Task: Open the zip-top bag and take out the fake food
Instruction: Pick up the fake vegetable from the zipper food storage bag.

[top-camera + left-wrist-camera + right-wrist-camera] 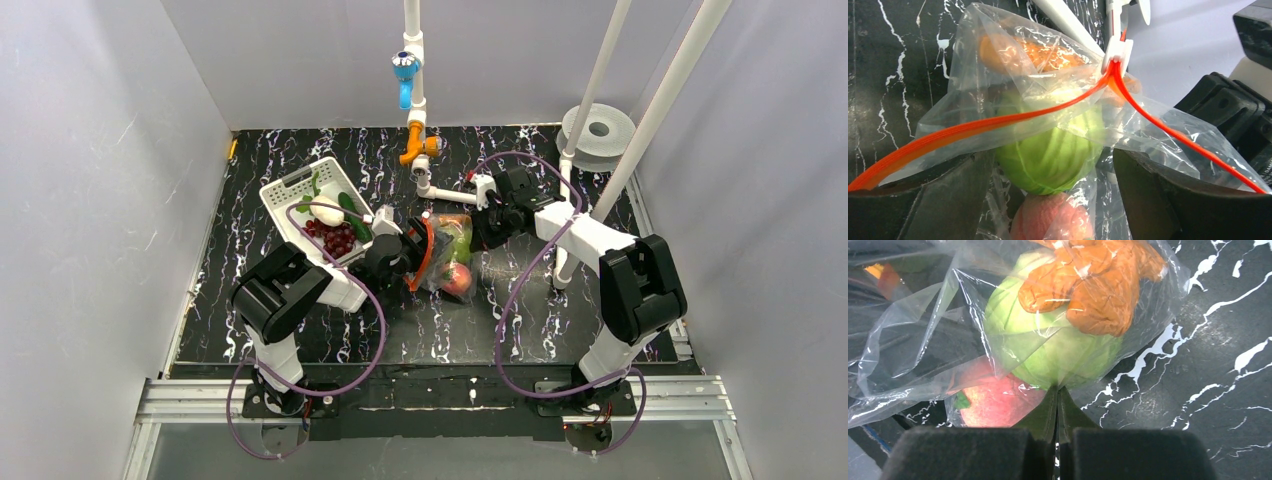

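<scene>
The task is, as I judge it, about half done. The zip-top bag [452, 250] lies in the middle of the table [560, 340], and its orange-red zip strip [998, 122] is parted. The two sides run apart from the white slider [1116, 52], so the mouth is open. Three pieces are already out and lie in the white basket [288, 190] to the left of the bag: the grape bunch [335, 238], the egg-shaped piece [326, 212] and the cucumber [352, 213]. Inside the bag there are three more: the green round vegetable [1050, 150], the peach [1053, 220] below it, and the orange piece [1033, 52] at the far end. These must be taken out to finish. The left arm [285, 295] is folded at the elbow and reaches to the right, so that the left gripper [1052, 160] stands at the mouth of the bag. Its fingers [923, 200] are wide apart and grip nothing, and the loose plastic of the mouth lies over them. The right arm [600, 240] reaches inward from the right side. The right gripper [1057, 395] is closed, with both fingers [1043, 415] pressed together on a fold of the plastic at the other end of the bag, just beside the green vegetable.
</scene>
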Tool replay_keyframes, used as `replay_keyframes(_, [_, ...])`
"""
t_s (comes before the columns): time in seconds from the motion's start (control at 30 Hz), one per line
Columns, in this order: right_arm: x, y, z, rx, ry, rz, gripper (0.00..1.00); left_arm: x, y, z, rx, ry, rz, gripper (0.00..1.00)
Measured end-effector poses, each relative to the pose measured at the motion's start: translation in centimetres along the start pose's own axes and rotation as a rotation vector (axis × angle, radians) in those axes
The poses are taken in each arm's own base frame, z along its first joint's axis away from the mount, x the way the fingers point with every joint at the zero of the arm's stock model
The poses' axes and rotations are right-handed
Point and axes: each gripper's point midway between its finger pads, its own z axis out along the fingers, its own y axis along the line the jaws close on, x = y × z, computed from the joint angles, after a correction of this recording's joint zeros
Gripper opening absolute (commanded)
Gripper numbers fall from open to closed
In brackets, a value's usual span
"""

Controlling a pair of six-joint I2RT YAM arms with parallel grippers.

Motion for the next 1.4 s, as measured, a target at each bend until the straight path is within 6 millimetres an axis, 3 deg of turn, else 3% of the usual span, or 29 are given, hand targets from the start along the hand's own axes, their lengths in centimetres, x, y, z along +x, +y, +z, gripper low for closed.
replay_keyframes(0.2, [-0.1,-0.9,-0.2,0.041,-0.005,-0.033,0.01,0.1,0.7,0.0,-0.031,0.002,0.005,0.88])
replay_keyframes(0.47, [-1.0,-0.5,-1.6,0.034,-0.044,-0.096,0.01,-0.4,0.7,0.7,-0.070,-0.011,0.009,0.85])
replay_keyframes(0.5, [-0.9,-0.6,-1.5,0.034,-0.039,-0.100,0.09,-0.5,0.7,0.8,-0.074,-0.014,0.010,0.85])
replay_keyframes(0.57, [-0.6,-0.6,-1.6,0.035,-0.026,-0.102,0.49,-0.7,0.5,1.1,-0.080,-0.018,0.014,0.84])
replay_keyframes(0.6, [-0.5,-0.7,-1.6,0.039,-0.023,-0.102,0.59,-0.8,0.4,1.2,-0.080,-0.019,0.017,0.84])
replay_keyframes(0.67, [-0.5,-1.0,-1.6,0.056,-0.021,-0.103,0.66,-0.9,0.1,1.4,-0.075,-0.022,0.019,0.83])
replay_keyframes(0.77, [-0.5,-1.9,-1.7,0.103,-0.020,-0.120,0.59,-1.0,-0.2,1.8,-0.073,-0.022,0.023,0.83])
replay_keyframes(0.9, [-1.0,-3.5,-1.9,0.192,-0.029,-0.135,0.26,-0.7,0.0,2.0,-0.080,-0.009,0.027,0.83])
replay_keyframes(1.0, [-1.6,-4.4,-2.0,0.256,-0.050,-0.150,0.12,-0.5,0.2,2.1,-0.093,0.004,0.040,0.82])
replay_keyframes(1.17, [-2.9,-5.5,-1.5,0.369,-0.081,-0.189,0.07,-0.5,0.2,2.3,-0.104,0.017,0.055,0.82])
replay_keyframes(1.4, [-2.9,-6.8,1.6,0.441,-0.046,-0.194,0.10,0.0,0.7,2.8,-0.116,0.029,0.064,0.88])
